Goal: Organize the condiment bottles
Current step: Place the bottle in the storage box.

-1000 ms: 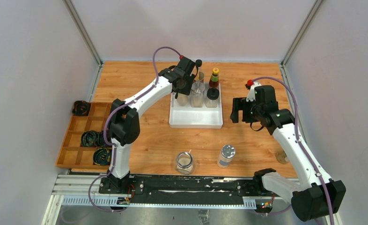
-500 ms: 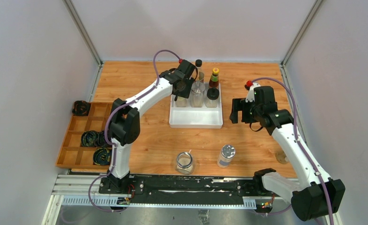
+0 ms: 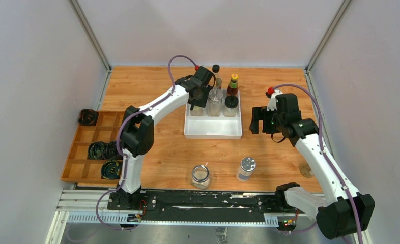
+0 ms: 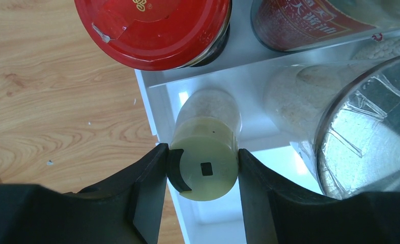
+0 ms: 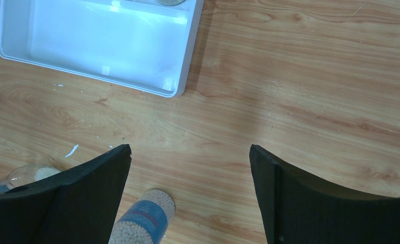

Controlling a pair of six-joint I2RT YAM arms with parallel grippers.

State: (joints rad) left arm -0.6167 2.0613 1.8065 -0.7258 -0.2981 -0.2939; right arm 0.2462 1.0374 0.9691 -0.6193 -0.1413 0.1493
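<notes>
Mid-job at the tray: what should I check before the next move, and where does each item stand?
1. Left claw grips pale-capped jar: ok.
2. Jar inside tray, by its wall: ok.
3. Jar seated on tray floor: cannot tell.
4. Right claw open, empty: ok.
5. All bottles in tray: not ok; glass jar and silver-capped bottle stand outside it.
6. Room at tray front: ok.

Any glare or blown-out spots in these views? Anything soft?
Left wrist: white tray floor blown out beside the pale-capped bottle in the left claw, sheen on the silver-lidded jar. Right wrist: glare streak on the tray too, right claw fingers near-black, no detail. Top external: even light, sharp, soft shadows.
</notes>
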